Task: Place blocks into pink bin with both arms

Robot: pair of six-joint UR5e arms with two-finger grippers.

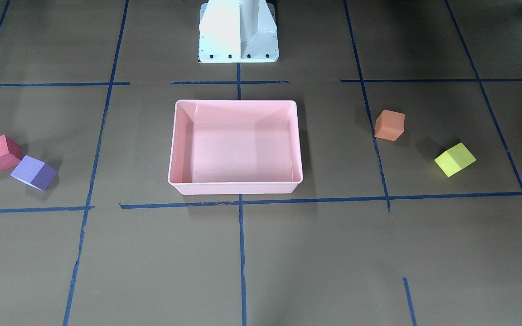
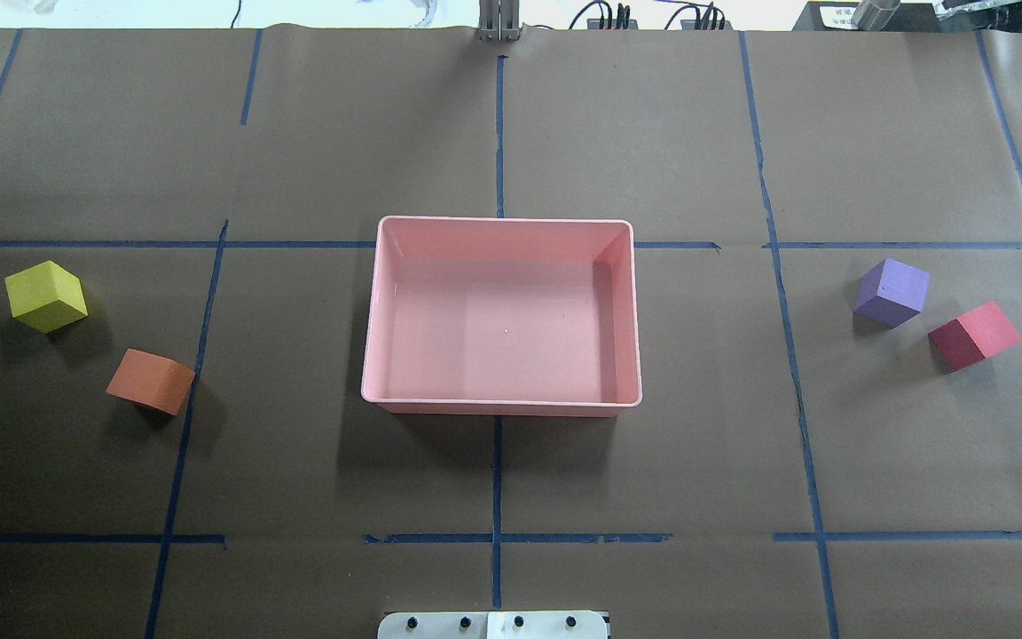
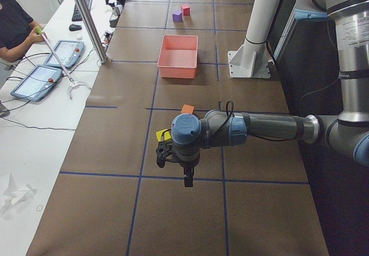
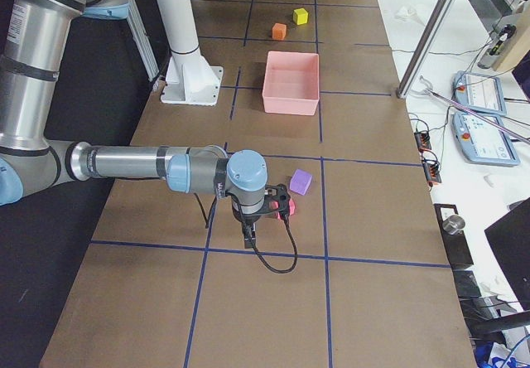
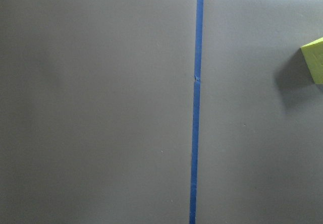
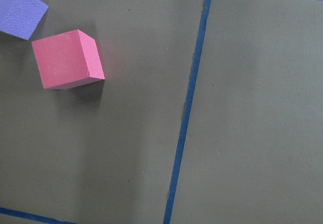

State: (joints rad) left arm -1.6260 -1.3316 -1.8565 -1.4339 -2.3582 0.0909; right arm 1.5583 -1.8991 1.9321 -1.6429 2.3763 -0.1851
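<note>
With both arms hanging over the outer ends of the brown paper-covered worktop (image 2: 511, 497), all four foam cubes lie on the paper outside the shallow light-pink plastic bin (image 2: 502, 337). Bin sits mid-worktop, straight out from the white pedestal (image 1: 238, 31).

Robot's left side: yellow-green foam cube (image 2: 45, 296) is furthest out. Orange foam cube (image 2: 151, 381) is near it but apart, closer to the bin, one corner against a blue tape line (image 2: 200, 355).

Robot's right side: purple foam cube (image 2: 892, 292) is nearer the bin, red foam cube (image 2: 974, 335) just beside it, further out. Touching or not, can't tell. Both pairs are well apart from the bin.

Left arm (image 3: 259, 126): forearm level, wrist pointing down, left fingers (image 3: 187, 179) above the paper just outboard of the yellow-green cube. Only the side camera catches them, so spread or pressed together, can't tell. Left wrist camera shows paper, tape lines and a corner of the yellow-green cube at its right edge.

Right arm (image 4: 132, 162): same pose, right fingers (image 4: 248, 237) above the paper beside the red cube. Their state can't be told either. Right wrist camera has the red cube upper left, with a purple corner above it.
</note>
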